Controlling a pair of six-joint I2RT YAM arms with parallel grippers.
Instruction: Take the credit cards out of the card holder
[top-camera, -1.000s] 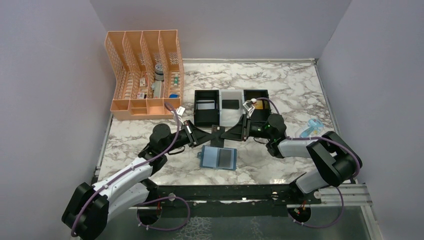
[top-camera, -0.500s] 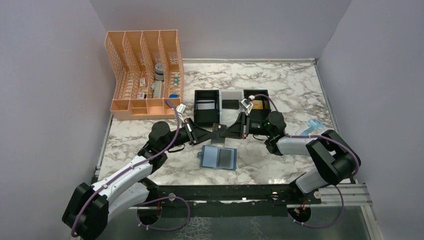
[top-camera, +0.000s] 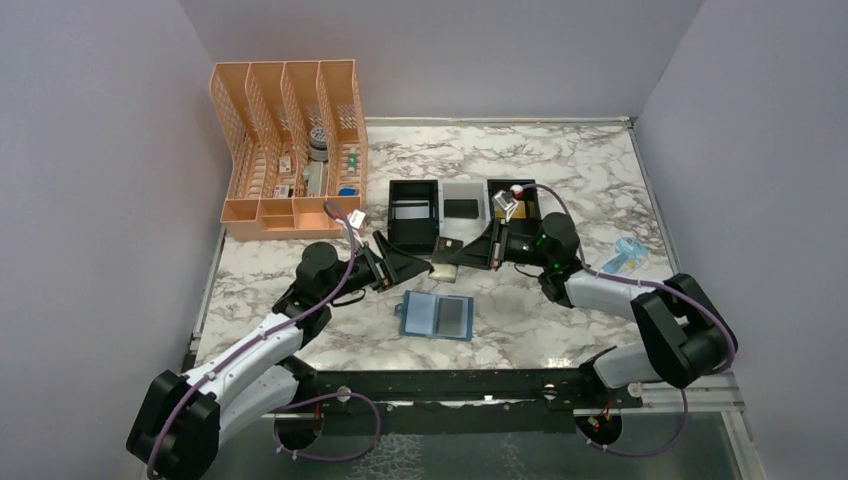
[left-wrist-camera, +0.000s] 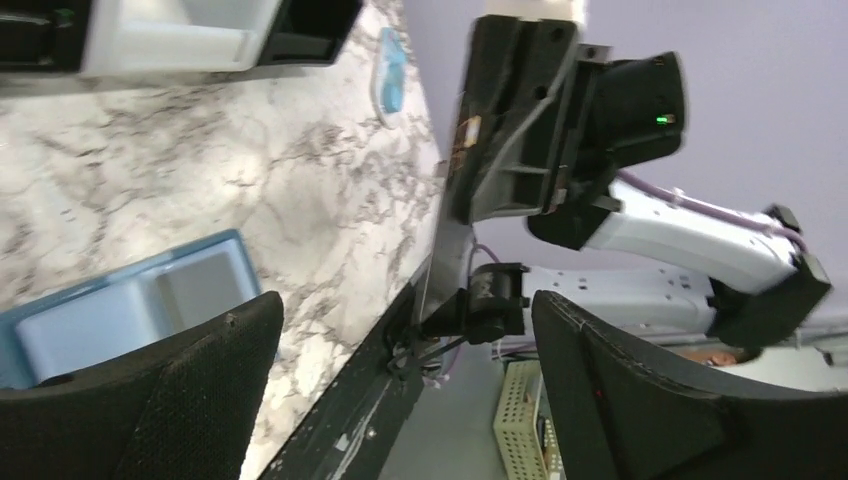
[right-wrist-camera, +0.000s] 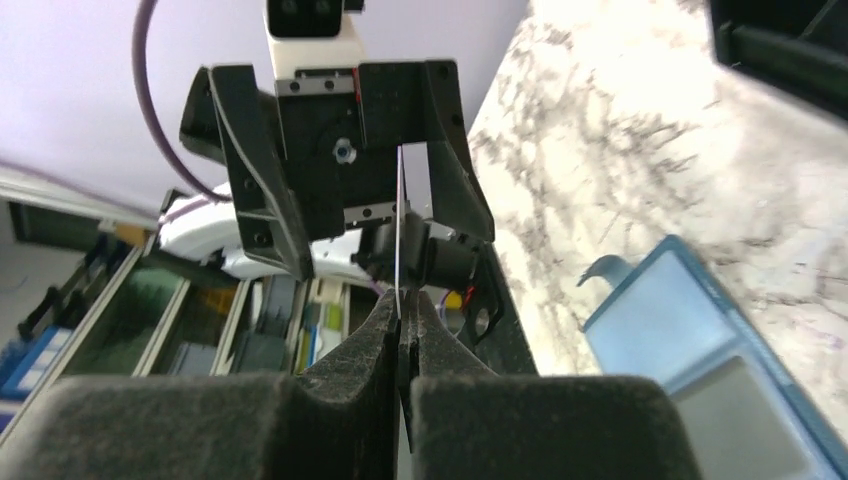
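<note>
The card (right-wrist-camera: 400, 230) is held roughly flat in the air just beyond the open wallet (top-camera: 437, 316). Its near end is pinched by the right pincer (right-wrist-camera: 403, 318), and its far end sits in the gap of the left pincer (left-wrist-camera: 405, 310), whose jaws are spread clear of it. I judge the right grip should hold firm and draw the card straight out along its own plane, then on to the tray (top-camera: 412, 241) beyond the wallet.

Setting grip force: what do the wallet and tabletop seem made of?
Wallet: matte teal with lighter pocket panels, likely faux leather or soft plastic. Tabletop: smooth white with grey veins; a marble look, possibly laminate rather than stone.
</note>
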